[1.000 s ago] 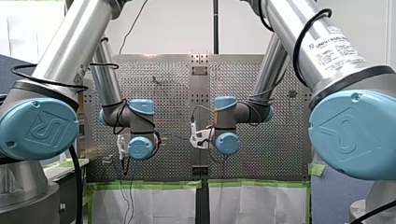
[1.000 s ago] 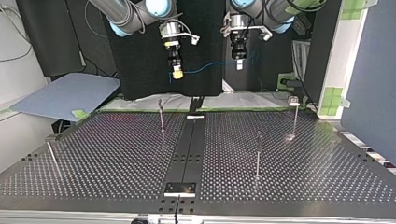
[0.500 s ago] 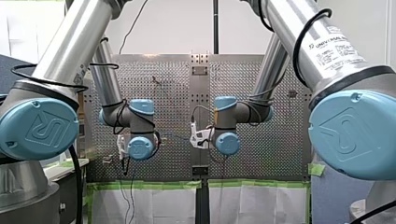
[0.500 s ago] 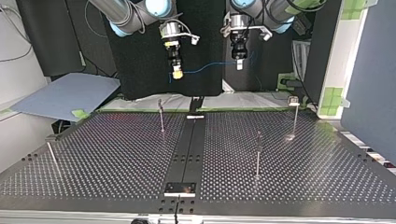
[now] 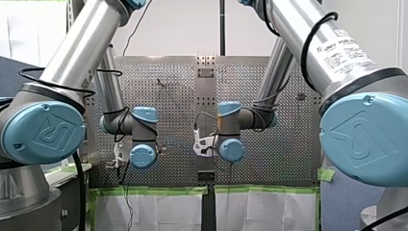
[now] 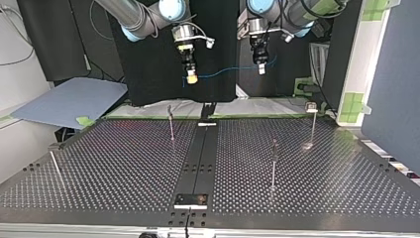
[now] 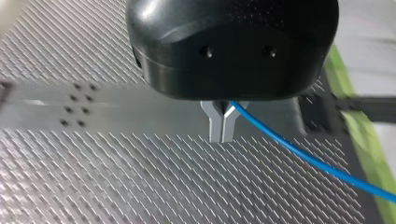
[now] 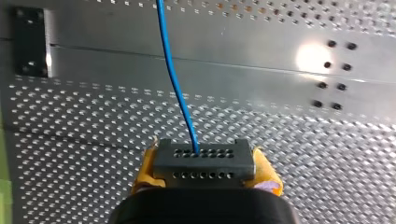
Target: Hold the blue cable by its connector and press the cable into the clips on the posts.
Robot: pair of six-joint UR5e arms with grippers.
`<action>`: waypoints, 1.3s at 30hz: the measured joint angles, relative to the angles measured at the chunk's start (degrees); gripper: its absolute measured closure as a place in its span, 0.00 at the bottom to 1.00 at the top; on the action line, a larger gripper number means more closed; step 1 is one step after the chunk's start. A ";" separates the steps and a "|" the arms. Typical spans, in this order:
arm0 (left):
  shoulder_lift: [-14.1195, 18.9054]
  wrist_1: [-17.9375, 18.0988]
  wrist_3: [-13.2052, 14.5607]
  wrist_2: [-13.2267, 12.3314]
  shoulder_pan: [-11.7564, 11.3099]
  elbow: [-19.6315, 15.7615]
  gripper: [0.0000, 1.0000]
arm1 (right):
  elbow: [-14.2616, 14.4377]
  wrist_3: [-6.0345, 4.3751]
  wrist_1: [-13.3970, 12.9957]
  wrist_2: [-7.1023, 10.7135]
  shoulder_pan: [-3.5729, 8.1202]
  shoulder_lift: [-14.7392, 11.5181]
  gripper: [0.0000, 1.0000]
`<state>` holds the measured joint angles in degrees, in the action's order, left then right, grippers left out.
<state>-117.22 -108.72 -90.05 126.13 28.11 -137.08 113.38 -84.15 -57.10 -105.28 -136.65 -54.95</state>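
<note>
Between yellow pads (image 8: 145, 171), perforated grey connector (image 8: 204, 163), thin blue cable (image 8: 175, 79)

**Cable (image 7: 317, 163) pinched in left tool (image 7: 222, 135)**

The tool's black body hangs over the perforated table (image 7: 116, 177). Its two metal fingers (image 7: 215, 126) meet on the blue cable, which slants away above the table towards green tape (image 7: 358, 135).

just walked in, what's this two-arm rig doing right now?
My right pincer grips the dark connector between yellow pads; my left pincer is shut on the blue cable further along. The cable spans between them in the air, above the perforated table. It sits in no clip on the posts yet.
</note>
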 joint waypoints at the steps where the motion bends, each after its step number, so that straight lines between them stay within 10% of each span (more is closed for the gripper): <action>1: -0.45 0.00 0.46 0.23 -0.46 0.00 1.00 | -0.22 0.01 0.43 -0.01 -0.02 0.42 1.00; 12: -4.11 -0.01 2.15 0.73 -5.99 -0.01 1.00 | -0.73 0.02 5.65 -0.02 -0.07 1.87 1.00; 21: -3.72 0.29 1.79 1.13 -6.21 0.08 1.00 | -1.16 -0.01 8.40 -0.35 -0.05 1.39 1.00; 33: 1.76 -3.93 -0.40 0.31 -4.28 0.15 1.00 | -2.97 -4.35 11.99 2.17 -1.18 -3.73 1.00; 39: 5.03 -7.19 -0.49 0.73 -4.18 0.16 1.00 | -5.01 -4.95 13.70 4.58 -1.09 -6.86 1.00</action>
<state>-112.19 -115.91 -90.54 126.86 23.94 -136.91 108.38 -89.10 -43.40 -100.69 -137.74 -61.81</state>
